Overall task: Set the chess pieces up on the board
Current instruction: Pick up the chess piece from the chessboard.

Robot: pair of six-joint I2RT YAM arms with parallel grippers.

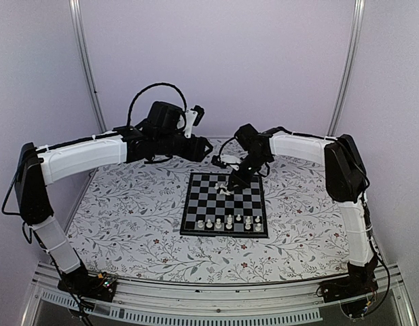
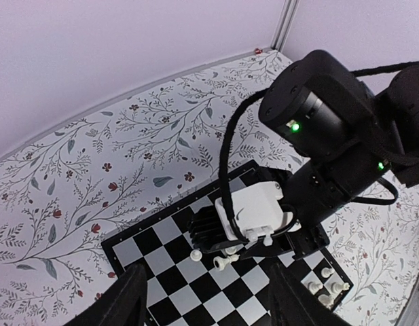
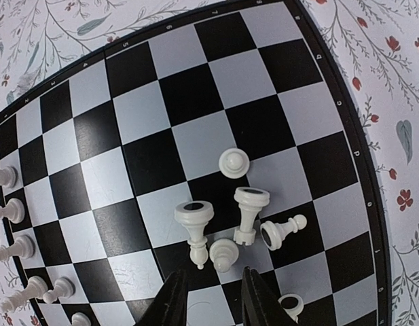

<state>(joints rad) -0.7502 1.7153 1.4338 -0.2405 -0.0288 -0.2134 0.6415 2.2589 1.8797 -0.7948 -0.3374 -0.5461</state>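
The board (image 1: 204,195) lies mid-table with a row of white chess pieces (image 1: 226,222) standing along its near edge. My right gripper (image 1: 235,182) hangs low over a loose cluster in the board's far half. In the right wrist view its jaws (image 3: 212,280) stand narrowly open with nothing between them, just short of a small pawn (image 3: 225,255). Beside that pawn lie a tall toppled piece (image 3: 195,227), a toppled rook (image 3: 250,214) and a toppled pawn (image 3: 280,231); another pawn (image 3: 234,163) stands upright. My left gripper (image 1: 195,117) is raised behind the board, open and empty (image 2: 208,272).
The floral table surface (image 1: 128,217) surrounds the board. More standing pieces (image 3: 5,212) line the board's edge at the left of the right wrist view. Another piece (image 3: 290,305) lies by the right finger. Purple walls close in the back and sides.
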